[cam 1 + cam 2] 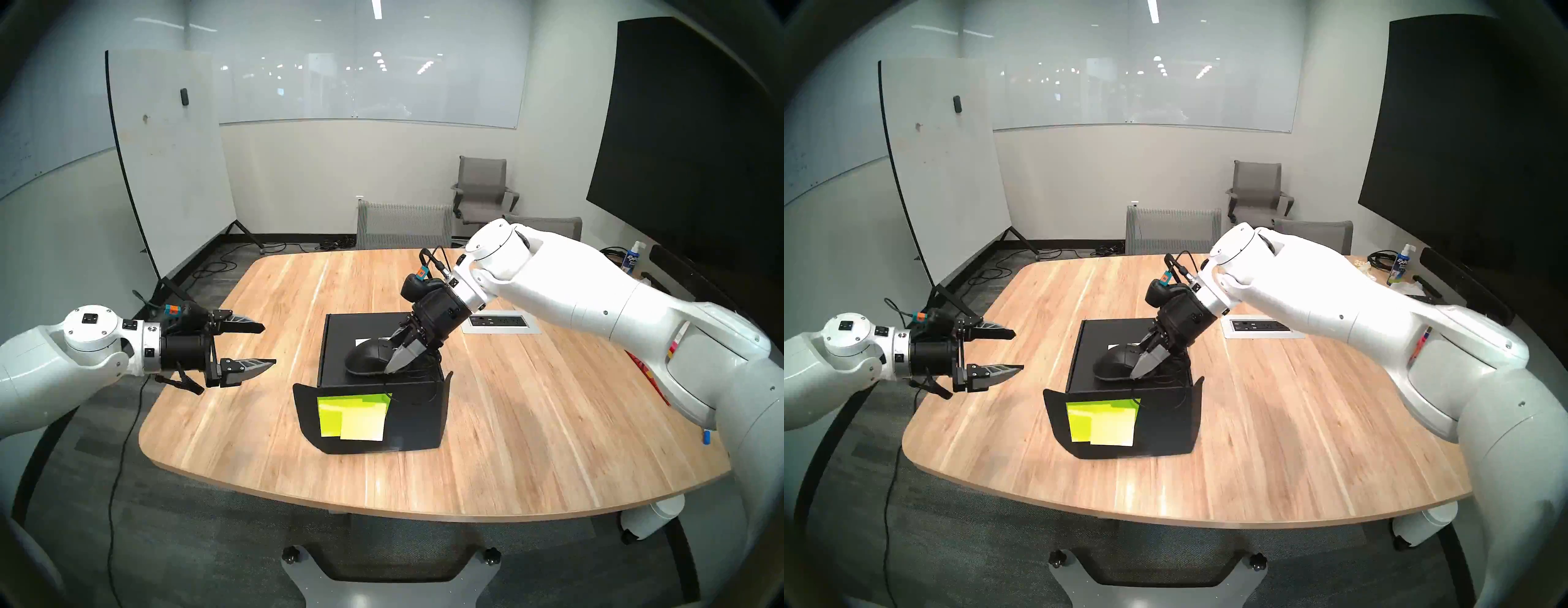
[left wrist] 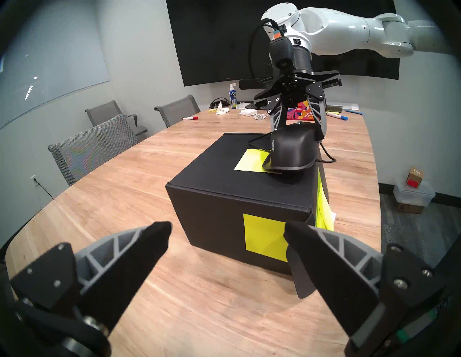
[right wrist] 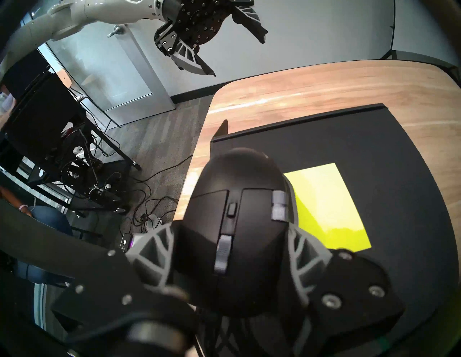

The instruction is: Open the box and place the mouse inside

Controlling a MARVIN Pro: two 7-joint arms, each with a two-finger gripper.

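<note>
From the head camera, a matte black box (image 1: 339,352) sits mid-table (image 1: 509,424), its front flap (image 1: 407,424) hanging toward the robot with overlapping yellow-green sticky notes (image 1: 354,416) stuck on it. The right gripper (image 1: 401,354) angles down over the box, its jaws closed around a black mouse (image 1: 367,356) whose rounded rear pokes out left of the fingertips. A thin black cable (image 1: 428,384) trails below the jaws.

The second head view shows the same; the left gripper (image 1: 1015,351) hangs left of the box, jaws spread wide and empty.

From the left wrist, the box (image 2: 239,199) lies just past the open fingertips, a yellow-green note on its near side. Above it the mouse (image 2: 290,152) is pinched at its sides, tilted, slightly above the box top.

From the right wrist, the mouse (image 3: 239,207) fills the space between the two fingers: smooth black shell, grey scroll wheel, small side buttons. Beneath it is the box's black top.
</note>
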